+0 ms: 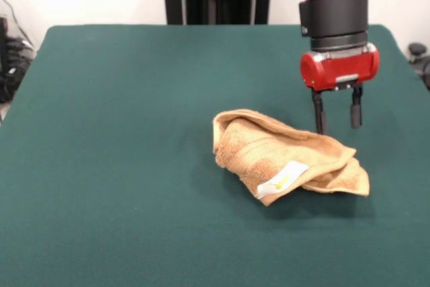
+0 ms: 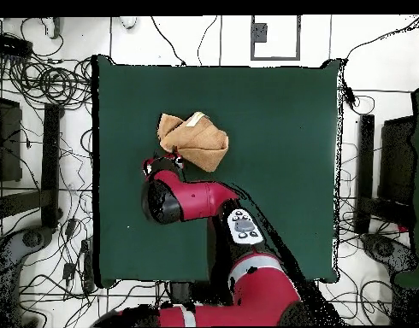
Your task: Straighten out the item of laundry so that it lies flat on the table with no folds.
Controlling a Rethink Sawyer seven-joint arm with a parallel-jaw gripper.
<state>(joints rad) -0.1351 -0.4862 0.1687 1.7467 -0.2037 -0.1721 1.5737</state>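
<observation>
Just before open jaws, crumpled towel (image 1: 285, 163)

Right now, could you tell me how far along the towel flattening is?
Nothing looks done: the tan towel lies crumpled and folded over itself on the green table, its white-yellow tag showing. In hand: the gripper hangs open just behind the bundle, holding nothing. Left: grasping an edge and spreading it flat.
</observation>
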